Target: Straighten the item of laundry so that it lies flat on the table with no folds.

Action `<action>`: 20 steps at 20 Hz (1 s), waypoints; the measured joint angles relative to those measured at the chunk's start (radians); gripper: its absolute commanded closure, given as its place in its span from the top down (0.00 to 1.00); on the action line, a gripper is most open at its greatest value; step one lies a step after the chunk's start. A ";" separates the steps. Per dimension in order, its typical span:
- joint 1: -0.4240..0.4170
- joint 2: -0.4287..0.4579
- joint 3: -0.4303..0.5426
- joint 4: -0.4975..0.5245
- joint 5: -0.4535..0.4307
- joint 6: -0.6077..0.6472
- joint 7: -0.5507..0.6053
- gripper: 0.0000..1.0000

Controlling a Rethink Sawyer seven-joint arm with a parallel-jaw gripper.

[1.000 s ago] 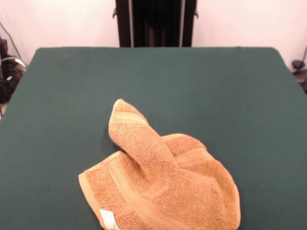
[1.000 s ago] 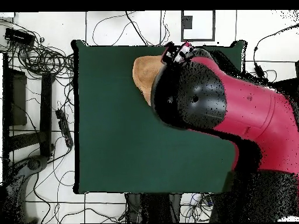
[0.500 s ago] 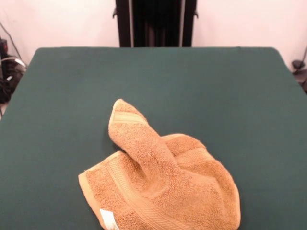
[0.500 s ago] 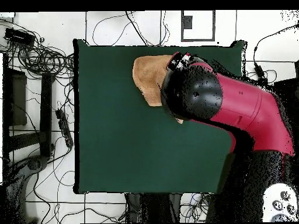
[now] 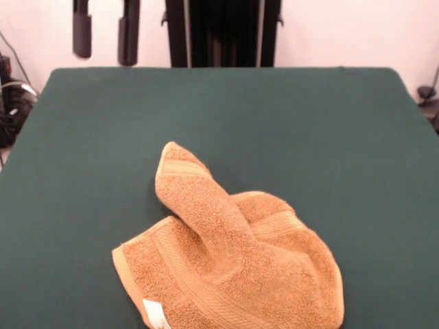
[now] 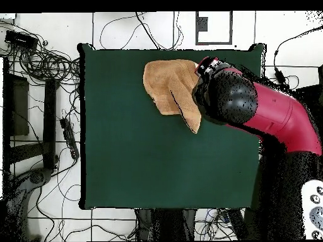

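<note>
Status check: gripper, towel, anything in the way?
Gripper open, empty, raised clear of the dark green felt table. Orange-tan terry towel crumpled, one corner folded over the middle. Nothing in the way.

I log one table, topped in dark green felt. On it I see one orange-tan towel, rumpled, with folds, at the edge.

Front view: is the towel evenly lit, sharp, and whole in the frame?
Front view: light is soft and even, no glare; the towel is sharp, its raised fold casting only a faint shadow on the table, but the bottom edge crops it. The tool shows only dark tips at the top.
</note>
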 measured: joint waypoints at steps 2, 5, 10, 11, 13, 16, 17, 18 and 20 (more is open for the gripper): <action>-0.017 0.010 0.016 0.003 -0.002 -0.011 0.000 1.00; -0.037 0.026 0.042 0.005 -0.008 -0.019 0.000 1.00; -0.043 0.039 0.058 0.006 -0.019 -0.019 0.000 1.00; -0.043 0.042 0.062 0.006 -0.025 -0.019 0.000 1.00; -0.043 0.043 0.070 0.007 -0.035 -0.019 0.000 1.00; -0.030 0.043 0.077 0.007 -0.046 -0.019 0.000 1.00; -0.024 0.043 0.077 0.007 -0.046 -0.019 0.000 1.00; -0.016 0.042 0.077 0.007 -0.047 -0.019 0.000 1.00; 0.007 0.042 0.078 0.007 -0.048 -0.019 0.000 1.00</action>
